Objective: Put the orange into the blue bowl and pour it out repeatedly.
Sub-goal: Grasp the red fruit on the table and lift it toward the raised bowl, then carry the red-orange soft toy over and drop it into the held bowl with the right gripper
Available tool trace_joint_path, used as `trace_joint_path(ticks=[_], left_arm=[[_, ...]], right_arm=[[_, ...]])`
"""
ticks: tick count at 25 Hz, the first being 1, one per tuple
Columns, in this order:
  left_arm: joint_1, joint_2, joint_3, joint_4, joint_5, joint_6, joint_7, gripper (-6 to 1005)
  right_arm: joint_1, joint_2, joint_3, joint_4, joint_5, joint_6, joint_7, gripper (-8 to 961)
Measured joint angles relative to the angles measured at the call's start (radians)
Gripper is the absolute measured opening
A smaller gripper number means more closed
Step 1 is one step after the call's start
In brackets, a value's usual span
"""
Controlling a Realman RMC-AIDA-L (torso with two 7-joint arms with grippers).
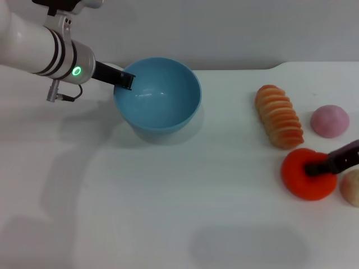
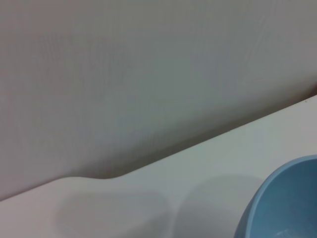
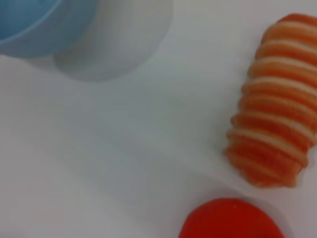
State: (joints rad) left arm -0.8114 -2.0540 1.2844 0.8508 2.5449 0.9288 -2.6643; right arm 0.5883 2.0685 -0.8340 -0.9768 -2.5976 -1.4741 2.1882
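White table (image 1: 168, 224) fills the head view, pale wall behind it.

Left arm (image 1: 39, 50) comes in from the upper left, white with a green ring light. Left gripper (image 1: 124, 80) sits at the far-left rim of the blue bowl (image 1: 159, 95), dark fingers pinched on the rim (one finger visible outside the wall, the rest hidden by the bowl). Bowl appears tilted, opening facing toward the camera, nothing inside it. The left wrist view catches only an edge of the bowl (image 2: 282, 203) plus table and wall.

Ridged pale-orange loaf (image 1: 279, 116) lies well to the right of the bowl, long axis running away from the robot. Also clear in the right wrist view (image 3: 275, 99).

The orange (image 1: 307, 174) is on the table at the right, just in front of the loaf, well apart from the bowl. Right gripper (image 1: 317, 167) reaches in from the right edge, dark tip on top of the orange. Can't tell whether its fingers are spread or closed; only one dark bar shows. Right wrist view shows just the top of the orange (image 3: 230, 220).

Pink ball (image 1: 330, 121) sits right of the loaf. Small tan ball (image 1: 351, 188) is at the right edge, just beside the orange (partly cut off by the frame).
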Motion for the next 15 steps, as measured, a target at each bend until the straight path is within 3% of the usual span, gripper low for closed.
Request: trace_joint_path(ticks=[8,15], left_arm=[[-0.009,-0.001,0.011,0.004,0.000,0.042,0.001,-1],[-0.050,-0.008,0.015,0.005,-0.009,0.129,0.003,-2]], right_arm=[[-0.007,-0.001,0.022,-0.192,0.245,-0.053,-0.065,250],[0.070,-0.003,0.010,-0.317,0.377,-0.137,-0.058,210]])
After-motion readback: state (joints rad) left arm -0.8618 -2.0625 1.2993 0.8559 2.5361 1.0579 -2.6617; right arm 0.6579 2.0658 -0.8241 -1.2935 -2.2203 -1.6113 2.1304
